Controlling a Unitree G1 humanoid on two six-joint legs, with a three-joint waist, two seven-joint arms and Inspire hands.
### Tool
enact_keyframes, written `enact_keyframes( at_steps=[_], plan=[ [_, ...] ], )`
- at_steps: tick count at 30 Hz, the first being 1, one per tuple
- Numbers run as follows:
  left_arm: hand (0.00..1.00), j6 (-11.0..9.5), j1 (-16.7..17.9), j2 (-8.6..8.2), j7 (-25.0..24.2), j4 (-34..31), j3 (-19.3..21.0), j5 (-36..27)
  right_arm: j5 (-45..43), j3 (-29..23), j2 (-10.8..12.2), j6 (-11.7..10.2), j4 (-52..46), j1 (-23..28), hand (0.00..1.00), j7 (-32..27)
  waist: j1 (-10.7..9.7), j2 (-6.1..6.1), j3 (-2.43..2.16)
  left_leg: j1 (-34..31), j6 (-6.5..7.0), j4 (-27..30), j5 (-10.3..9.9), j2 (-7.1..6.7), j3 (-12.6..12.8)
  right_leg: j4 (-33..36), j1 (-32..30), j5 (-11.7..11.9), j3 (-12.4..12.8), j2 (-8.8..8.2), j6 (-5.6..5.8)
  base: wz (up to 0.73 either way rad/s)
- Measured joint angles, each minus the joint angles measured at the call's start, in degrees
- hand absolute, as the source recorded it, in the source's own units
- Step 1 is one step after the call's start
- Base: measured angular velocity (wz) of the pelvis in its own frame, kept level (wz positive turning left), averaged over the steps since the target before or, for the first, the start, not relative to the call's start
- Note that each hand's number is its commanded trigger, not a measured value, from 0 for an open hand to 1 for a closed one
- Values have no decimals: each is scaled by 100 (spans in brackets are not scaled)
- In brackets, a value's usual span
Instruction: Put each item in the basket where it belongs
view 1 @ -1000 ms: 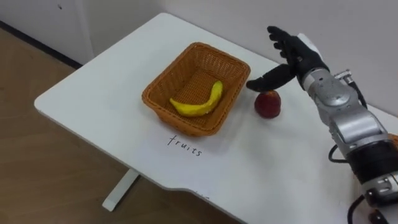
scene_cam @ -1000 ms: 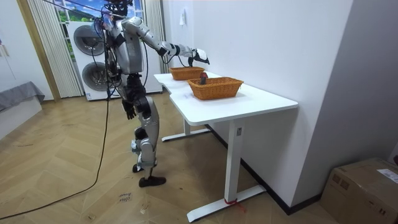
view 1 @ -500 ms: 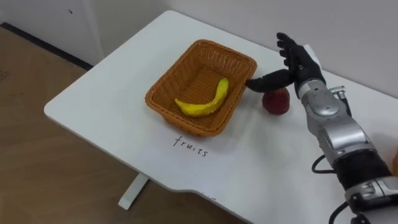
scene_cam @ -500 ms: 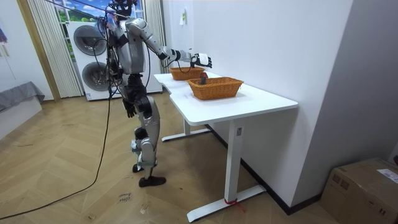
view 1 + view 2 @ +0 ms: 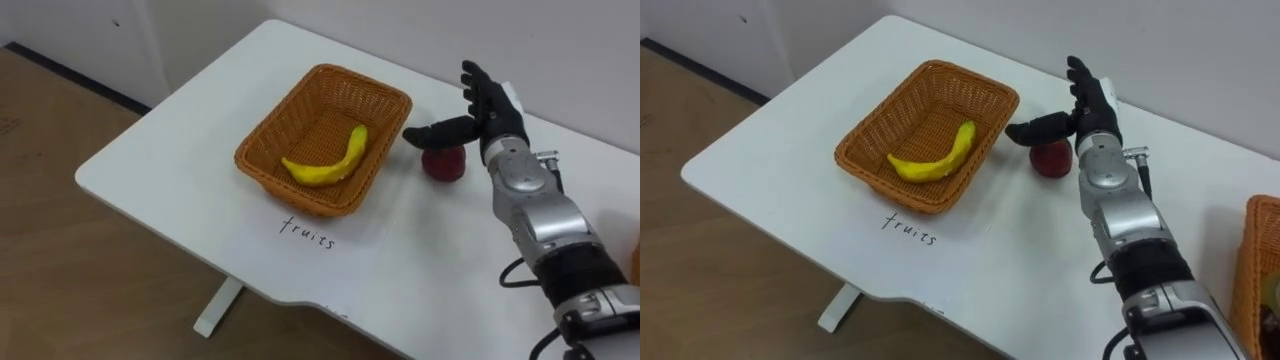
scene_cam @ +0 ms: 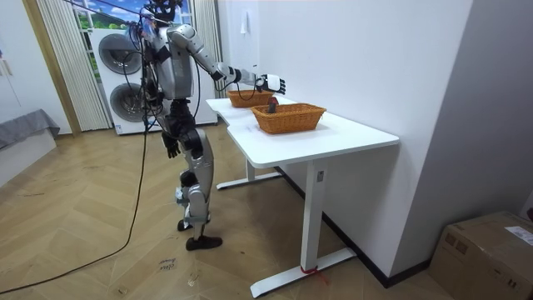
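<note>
A wicker basket (image 5: 290, 115) stands on the white table (image 5: 180, 150) with a yellow banana (image 5: 330, 166) lying inside it. A handwritten label sits on the table in front of the basket. A red apple (image 5: 443, 166) rests on the table just off the basket's right side. My right hand (image 5: 492, 105) hovers open behind and above the apple, fingers roughly level towards the wall and thumb reaching left over the apple's top towards the basket rim. I cannot tell whether the thumb touches the apple. My left hand (image 6: 172, 148) hangs by my hip in the room view.
A second wicker basket (image 5: 1258, 260) shows at the right edge of the table. I stand at the table's long side, a white wall behind it. The table's front edge (image 5: 250, 285) drops to wooden floor.
The camera has shifted. My right hand has come down closer to the apple, its thumb now just over the fruit. The apple, banana and basket have stayed put.
</note>
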Motion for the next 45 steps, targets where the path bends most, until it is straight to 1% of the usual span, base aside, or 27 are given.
enact_keyframes(
  at_steps=[5,12,15,22,25,30,35,39,45],
  plan=[
    [0,38,-11,0,7,-2,1,0,19,0,0,0,0,0,0,0,-9,5,-5,8,3,-1,5,0,-3,0,4,0,-1,0,0,0],
    [0,38,-12,0,40,-5,-2,0,46,3,0,-2,2,17,0,3,-17,11,-9,21,2,0,5,2,-3,0,15,0,3,2,0,0],
    [0,36,-10,3,129,-11,-60,0,55,6,0,-2,24,33,0,9,-21,11,-9,18,1,9,6,1,1,2,17,0,6,0,0,0],
    [0,35,-12,6,133,-25,-107,0,126,13,0,-2,55,35,0,40,-43,8,-10,21,-2,14,8,2,1,6,19,0,5,0,0,0],
    [0,33,-7,6,140,-30,-106,-3,175,62,3,-19,277,57,0,89,-50,1,-15,31,-2,16,7,1,0,3,34,0,4,1,0,0],
    [0,29,26,5,149,-126,-109,-17,168,62,4,-17,572,267,0,198,-70,-4,-17,25,-2,20,7,0,-2,4,29,0,-9,-1,0,0],
    [0,16,28,6,211,-126,-114,-63,148,57,-2,-17,757,266,0,203,-161,-4,-16,25,-3,21,8,0,0,4,27,0,-13,-1,0,0],
    [0,-56,32,6,224,-126,-117,-63,147,56,-6,-18,813,266,0,205,-174,-3,-16,26,-3,17,8,1,2,3,27,0,-14,0,0,0],
    [0,-64,77,8,220,-125,-116,-63,122,57,-6,-18,846,266,0,229,-167,-5,-13,23,-3,11,8,1,-3,1,27,0,-47,-1,0,0]
  ],
)
